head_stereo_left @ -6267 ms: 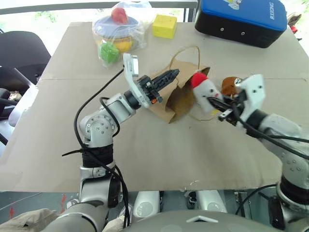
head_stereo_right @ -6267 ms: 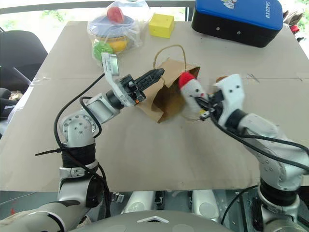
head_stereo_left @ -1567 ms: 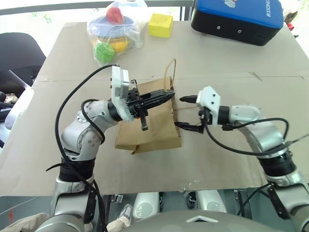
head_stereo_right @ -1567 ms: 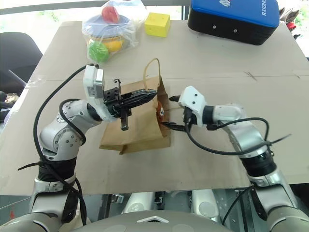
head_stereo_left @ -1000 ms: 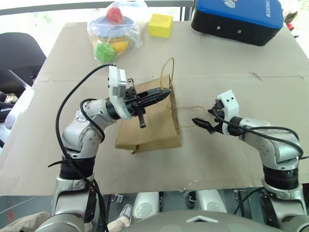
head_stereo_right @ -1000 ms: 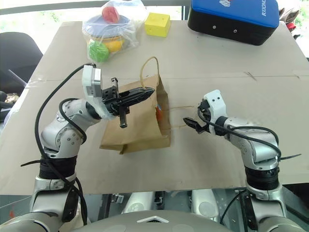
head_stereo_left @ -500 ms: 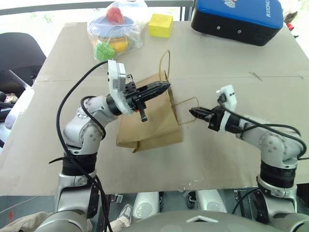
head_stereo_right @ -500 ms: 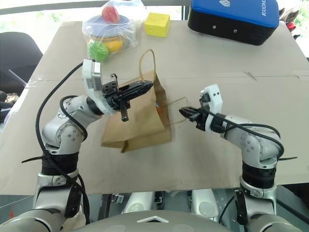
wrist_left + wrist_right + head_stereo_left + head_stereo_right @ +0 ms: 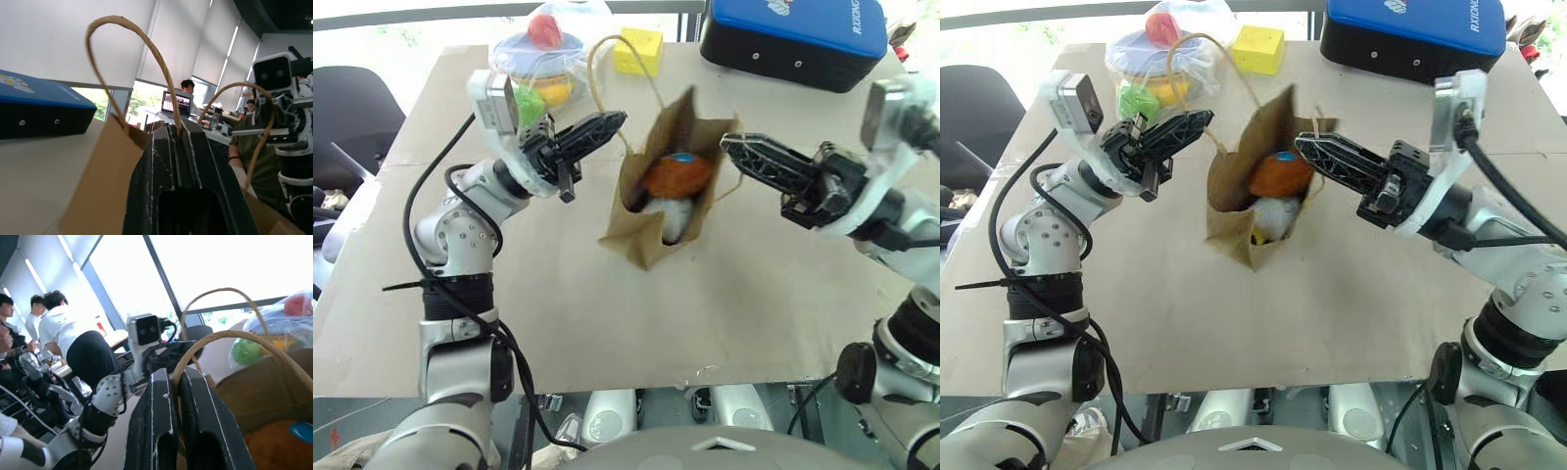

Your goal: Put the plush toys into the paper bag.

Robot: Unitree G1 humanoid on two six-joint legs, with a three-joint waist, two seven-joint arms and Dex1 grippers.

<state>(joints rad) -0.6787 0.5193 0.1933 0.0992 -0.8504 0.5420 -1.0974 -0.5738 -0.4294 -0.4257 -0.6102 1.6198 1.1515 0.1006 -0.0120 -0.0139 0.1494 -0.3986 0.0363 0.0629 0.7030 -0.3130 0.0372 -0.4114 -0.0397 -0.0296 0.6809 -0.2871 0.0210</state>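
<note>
The brown paper bag [image 9: 651, 211] hangs upright over the table's middle with its mouth held wide. Inside lie the plush toys: the brown-orange one [image 9: 674, 176] with a blue mark on top, and the white one [image 9: 674, 220] below it. My left gripper [image 9: 617, 117] is shut on one twine handle [image 9: 122, 22] at the bag's left. On the bag's right, my right gripper [image 9: 729, 144] is shut on the other handle [image 9: 220, 335]. Each pulls its handle outward.
A blue-and-black case [image 9: 798, 39] stands at the back right. A yellow cube [image 9: 644, 51] and a clear plastic bag of colourful toys [image 9: 543, 54] sit at the back. A black chair [image 9: 352, 108] is left of the table. People sit in the room behind.
The right gripper has shut on the loose handle. Both grippers then rose, lifting the bag from lying flat to upright and spreading its mouth, so both plush toys show inside.
</note>
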